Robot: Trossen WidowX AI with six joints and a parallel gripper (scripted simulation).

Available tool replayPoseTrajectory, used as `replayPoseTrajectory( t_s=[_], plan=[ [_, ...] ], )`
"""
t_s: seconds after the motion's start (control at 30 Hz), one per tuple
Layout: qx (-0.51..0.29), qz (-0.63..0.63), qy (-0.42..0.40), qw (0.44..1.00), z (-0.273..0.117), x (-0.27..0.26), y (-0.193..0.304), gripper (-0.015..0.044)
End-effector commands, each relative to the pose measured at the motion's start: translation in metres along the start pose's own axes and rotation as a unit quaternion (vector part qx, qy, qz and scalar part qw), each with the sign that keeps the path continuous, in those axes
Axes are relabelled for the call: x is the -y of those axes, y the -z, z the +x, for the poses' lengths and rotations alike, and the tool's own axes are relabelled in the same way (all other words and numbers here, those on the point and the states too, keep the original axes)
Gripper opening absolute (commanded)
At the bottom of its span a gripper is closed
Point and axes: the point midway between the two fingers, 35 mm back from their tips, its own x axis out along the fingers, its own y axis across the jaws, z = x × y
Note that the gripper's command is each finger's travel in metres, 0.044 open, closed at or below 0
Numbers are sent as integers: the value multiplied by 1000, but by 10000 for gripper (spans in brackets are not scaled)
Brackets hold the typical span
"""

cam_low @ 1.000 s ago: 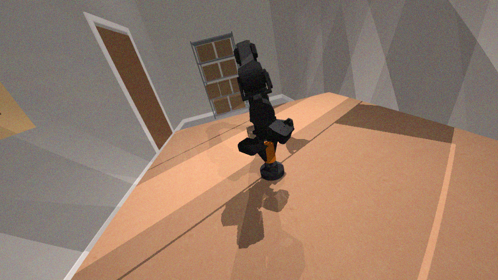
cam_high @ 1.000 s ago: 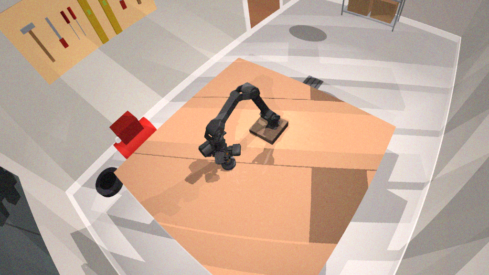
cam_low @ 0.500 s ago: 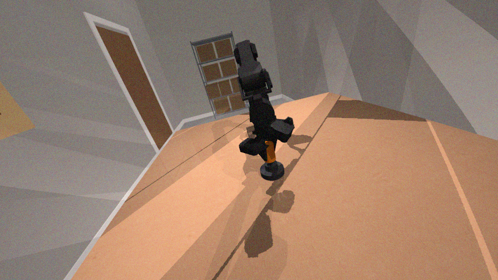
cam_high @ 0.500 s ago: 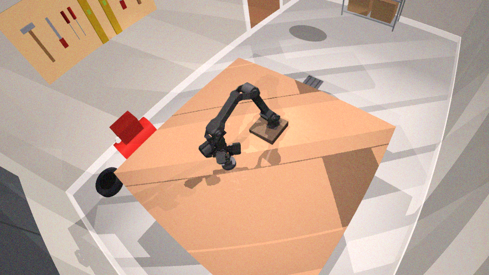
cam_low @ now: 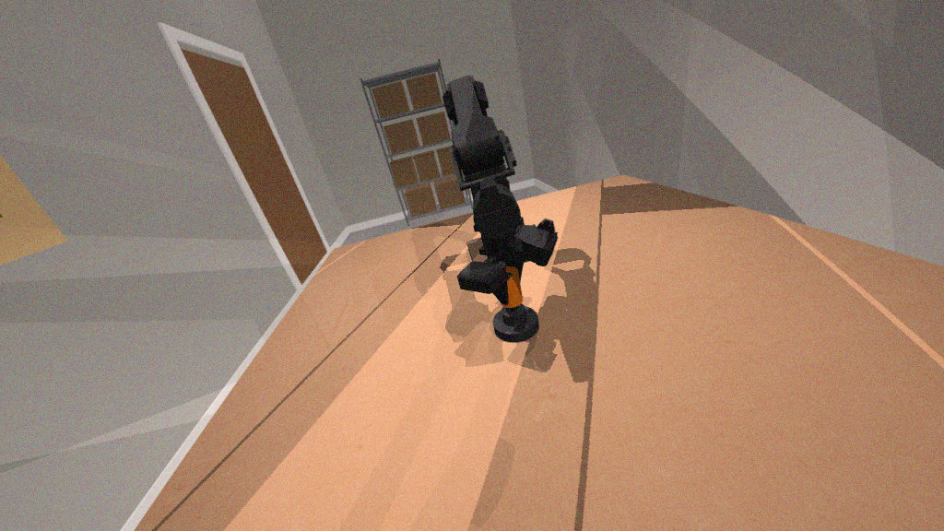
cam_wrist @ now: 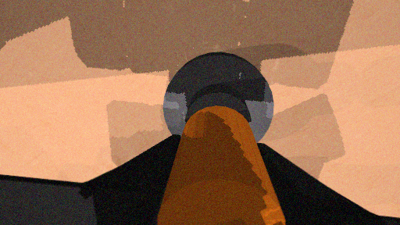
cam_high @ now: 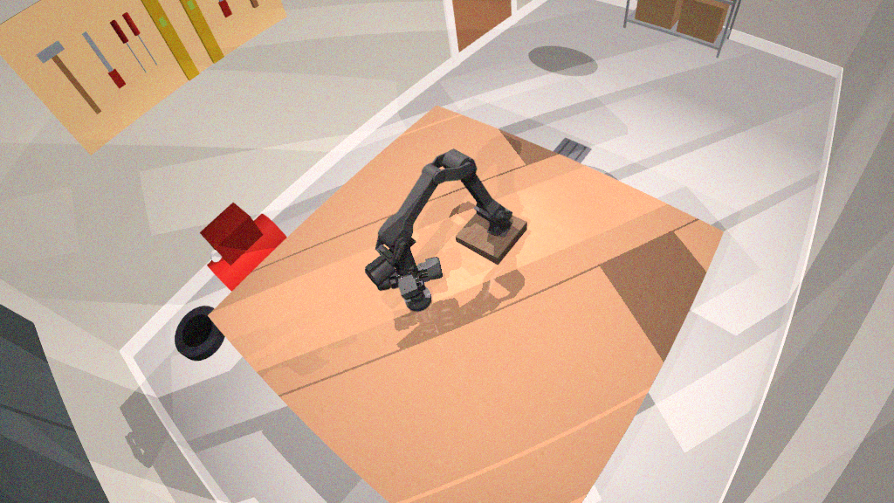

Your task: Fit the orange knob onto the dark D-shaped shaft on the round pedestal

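Observation:
The orange knob (cam_low: 513, 290) (cam_wrist: 216, 156) stands roughly upright between my fingers. My gripper (cam_low: 512, 297) (cam_wrist: 217, 146) is shut on it. The knob's lower end is over the raised dark centre part of the round pedestal (cam_high: 418, 304) (cam_low: 516, 332) (cam_wrist: 219, 70), above its wide disc. In the exterior view, dark material shows between the knob's lower end and the disc. Whether the knob touches it, and how the flat sides are turned, I cannot tell. The shaft's top is hidden. In the top view the gripper hides the knob.
The arm's brown base block (cam_high: 489, 238) stands on the wooden table top (cam_high: 499, 400). Shadows of the arm fall around the pedestal. A red object (cam_high: 246, 250) and a black tyre (cam_high: 216, 347) are beyond the table's left edge in the top view.

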Motion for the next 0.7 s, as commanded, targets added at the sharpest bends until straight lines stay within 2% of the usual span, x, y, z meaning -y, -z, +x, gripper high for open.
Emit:
replayPoseTrajectory(
  t_s=[0.0,0.5,0.67],
  plan=[
    [2,-2,1,1000,0,0,-1,0],
    [2,-2,1,1000,-4,2,-2,0],
    [2,-65,2,998,-5,3,-2,0]
  ],
)
